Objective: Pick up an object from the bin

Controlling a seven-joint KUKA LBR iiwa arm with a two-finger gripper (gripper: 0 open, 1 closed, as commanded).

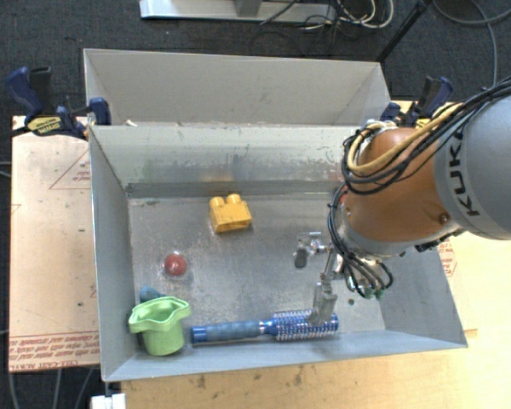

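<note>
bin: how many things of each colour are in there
yellow: 1, the block
red: 1, the ball
green: 1, the cup
blue: 1, the brush
total: 4 clear things; a blue bit peeks out behind the cup, too hidden to count as its own thing

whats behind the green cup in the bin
A small blue thing peeks out just past the green cup, at the upper-left side of its rim. The cup covers most of it, so its kind cannot be told.
</note>
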